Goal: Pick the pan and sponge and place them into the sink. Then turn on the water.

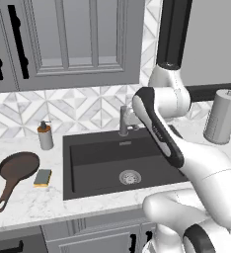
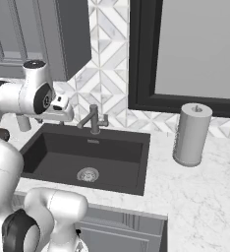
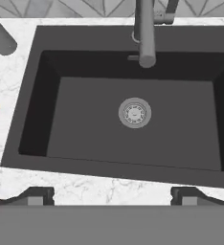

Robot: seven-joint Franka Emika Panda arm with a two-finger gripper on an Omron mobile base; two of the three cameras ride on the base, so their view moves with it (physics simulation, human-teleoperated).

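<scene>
the gripper [image 3: 112, 196] reads as open and empty: in the hand view its two dark fingertips [image 3: 35, 195] stand far apart at the bottom, with nothing between them. i hold it high over the sink [image 3: 32, 124], looking down on the round drain [image 3: 134, 113] and the faucet [image 3: 145, 36]. no water runs.

step in hand, in my judgement: the reach to the faucet, not yet begun. the basin holds nothing.

the left base view supplies what the hand view lacks: the pan [image 1: 19, 168] lies on the counter left of the sink, handle toward the front edge, with the sponge [image 1: 42, 178] just beside it, between pan and basin. the next move calls for a move to the faucet at the back of the sink.

the right base view adds the paper towel roll [image 2: 191, 134] right of the sink.
</scene>
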